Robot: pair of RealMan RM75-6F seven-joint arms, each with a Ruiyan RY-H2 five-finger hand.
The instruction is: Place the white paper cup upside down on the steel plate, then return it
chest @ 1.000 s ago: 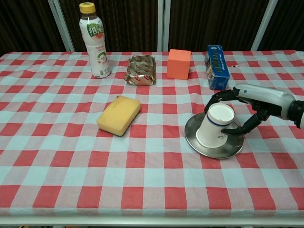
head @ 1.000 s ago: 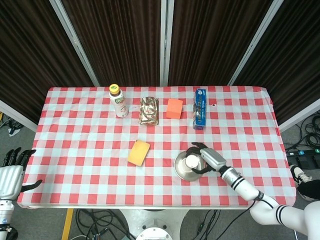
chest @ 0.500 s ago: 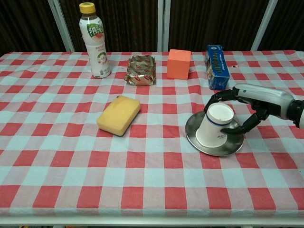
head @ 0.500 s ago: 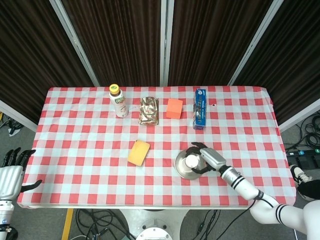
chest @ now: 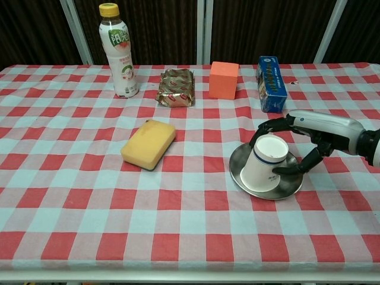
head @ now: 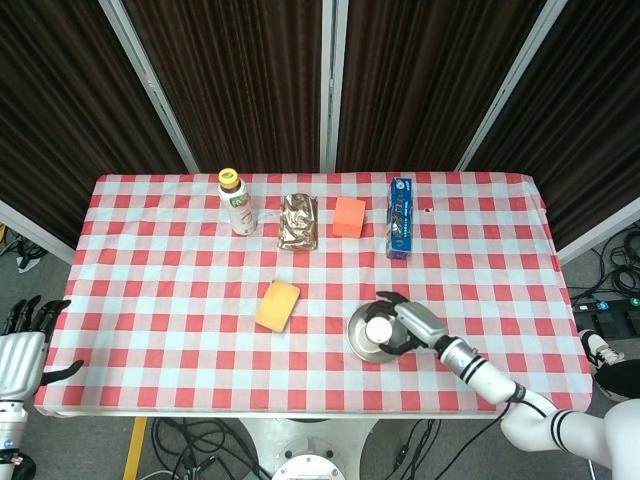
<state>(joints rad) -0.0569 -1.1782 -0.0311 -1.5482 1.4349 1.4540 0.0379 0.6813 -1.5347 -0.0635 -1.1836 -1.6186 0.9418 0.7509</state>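
The white paper cup (chest: 265, 164) stands upside down on the round steel plate (chest: 243, 180), leaning a little, near the table's front right. My right hand (chest: 306, 142) wraps around the cup's upper part, fingers on its far side and thumb on its near side. From above, the cup (head: 377, 329) shows as a pale disc over the plate (head: 358, 342), with the right hand (head: 408, 325) right beside it. My left hand (head: 22, 352) hangs off the table's left front corner, fingers apart and holding nothing.
A yellow sponge (chest: 149, 143) lies left of the plate. Along the back stand a drink bottle (chest: 117, 52), a foil packet (chest: 176, 87), an orange block (chest: 223, 80) and a blue box (chest: 271, 75). The red checked cloth (chest: 89, 196) covers the table.
The right hand, cup and plate have shifted slightly left and toward the front edge. The cup leans a little more. The left hand has not moved.
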